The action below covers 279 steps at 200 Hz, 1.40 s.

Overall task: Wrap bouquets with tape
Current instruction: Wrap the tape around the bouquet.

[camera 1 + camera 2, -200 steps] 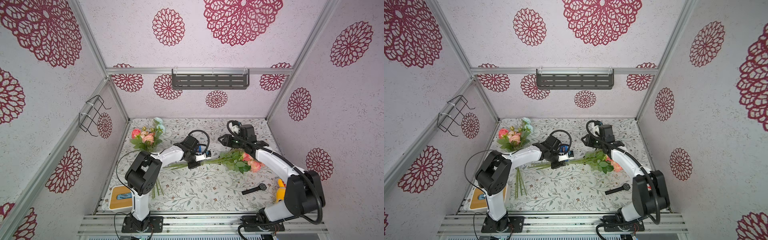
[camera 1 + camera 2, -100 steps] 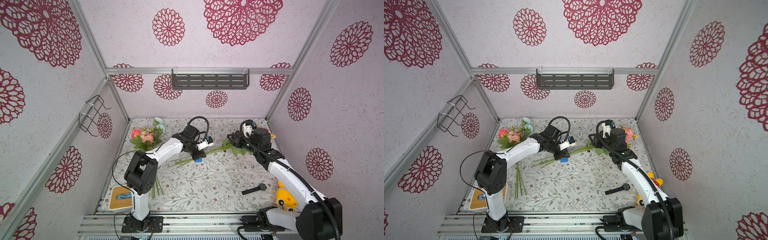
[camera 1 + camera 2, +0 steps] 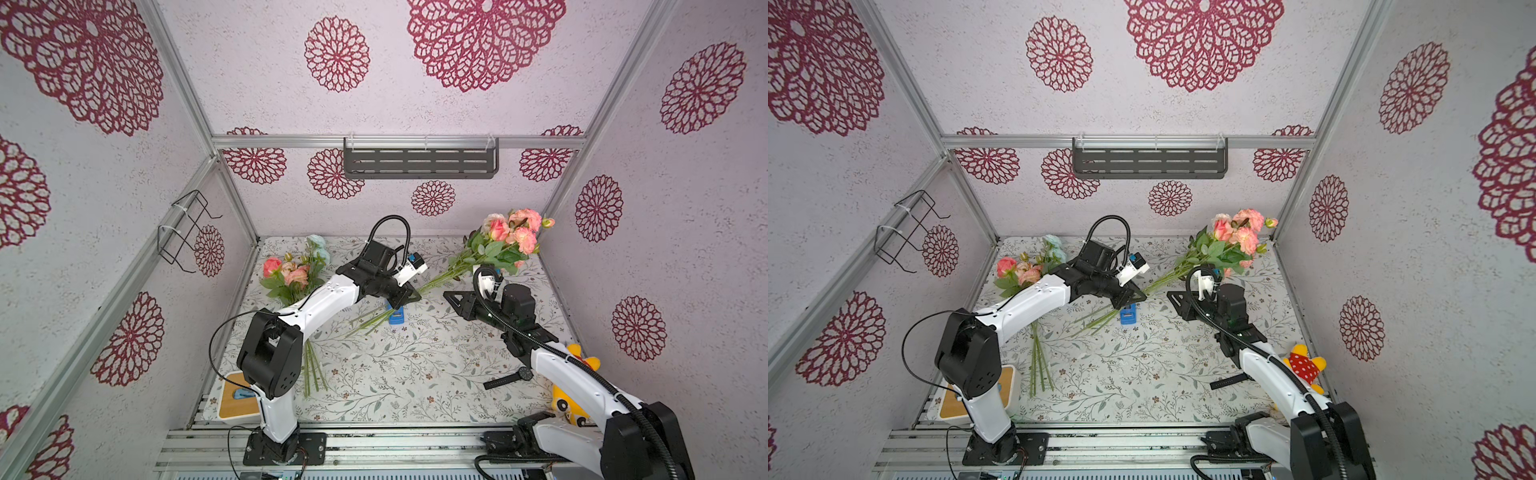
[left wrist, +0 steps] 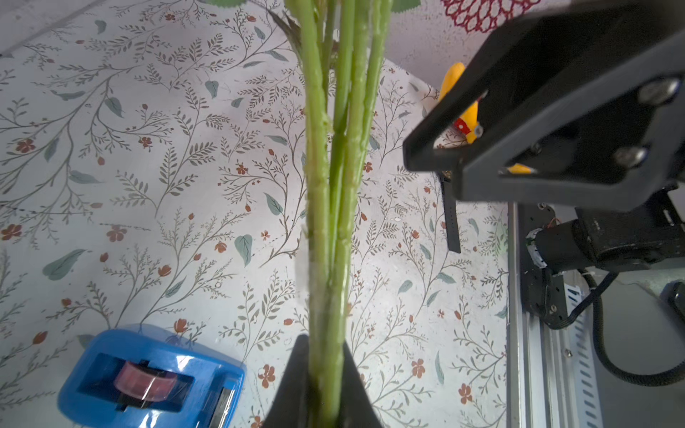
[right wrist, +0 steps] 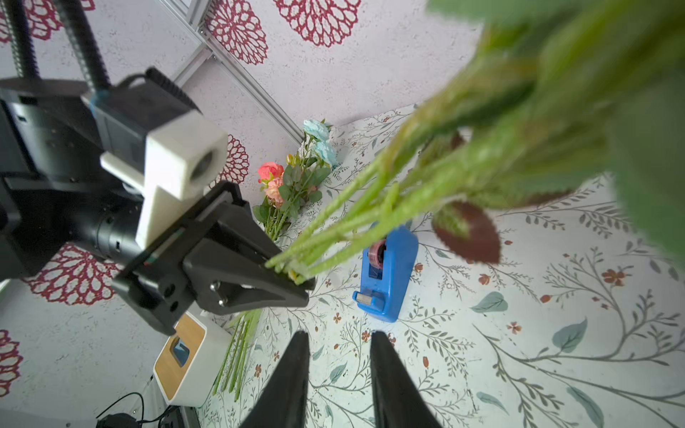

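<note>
Here we see the left jaws clamped on the green stems of the raised bouquet [image 3: 478, 257] [image 4: 333, 185], gripping them partway along. Its pink and peach blooms stand high toward the far right corner, while the stem ends slant down toward the bench [image 3: 415, 374].

The right jaws stand slightly apart with nothing between them. They hover near those stems, clear of them, and point toward the left jaws.

The blue tape dispenser [image 3: 396, 318] [image 5: 385, 270] sits on the bench just below the left jaws, beside the lower stem ends; we cannot tell whether they touch it.

The second bouquet [image 3: 291, 274] [image 5: 293, 185], with a pale blue bloom, lies at the far left of the bench, its stems running under the left arm [image 3: 320, 303].

A black wristwatch [image 3: 509, 377] lies near the right arm [image 3: 573, 374], with a yellow toy [image 3: 1304, 365] beyond it.
</note>
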Tool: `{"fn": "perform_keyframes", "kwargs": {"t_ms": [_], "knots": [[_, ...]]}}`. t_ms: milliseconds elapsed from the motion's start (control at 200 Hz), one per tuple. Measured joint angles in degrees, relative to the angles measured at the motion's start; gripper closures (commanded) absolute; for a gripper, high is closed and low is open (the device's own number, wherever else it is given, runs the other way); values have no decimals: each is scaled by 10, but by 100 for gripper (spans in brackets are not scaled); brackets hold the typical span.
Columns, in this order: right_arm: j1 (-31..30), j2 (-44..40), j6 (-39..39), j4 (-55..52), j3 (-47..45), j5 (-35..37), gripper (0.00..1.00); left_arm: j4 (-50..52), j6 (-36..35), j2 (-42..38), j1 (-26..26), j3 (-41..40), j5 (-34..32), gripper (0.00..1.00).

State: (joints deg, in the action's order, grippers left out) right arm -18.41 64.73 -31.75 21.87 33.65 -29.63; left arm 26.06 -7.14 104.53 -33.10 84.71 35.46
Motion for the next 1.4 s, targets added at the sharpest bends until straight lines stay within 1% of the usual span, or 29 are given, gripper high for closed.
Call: {"fn": "perform_keyframes", "kwargs": {"t_ms": [120, 245, 415, 585, 665, 861, 956, 1146, 1396], "knots": [[-3, 10, -14, 68, -50, 5, 72, -55, 42, -30, 2, -35, 14, 100], [-3, 53, -24, 153, -83, 12, 74, -105, 78, -63, 4, -68, 34, 100], [-3, 153, -55, 303, -79, 16, 70, -179, 118, -81, 5, -84, 68, 100], [-3, 269, -141, 476, -45, 10, 66, -276, 174, -91, 9, -130, 104, 100], [-4, 305, -178, 525, -23, 5, 65, -299, 191, -91, 13, -141, 115, 100], [-6, 315, -205, 563, 19, -19, 64, -347, 221, -92, 33, -172, 136, 100], [-13, 315, -210, 562, 36, -36, 63, -372, 238, -93, 41, -190, 145, 100], [-49, 315, -220, 560, 78, -56, 62, -441, 286, -93, 60, -222, 168, 100], [-56, 315, -248, 571, 88, -71, 59, -490, 313, -101, 75, -239, 179, 100]]}}
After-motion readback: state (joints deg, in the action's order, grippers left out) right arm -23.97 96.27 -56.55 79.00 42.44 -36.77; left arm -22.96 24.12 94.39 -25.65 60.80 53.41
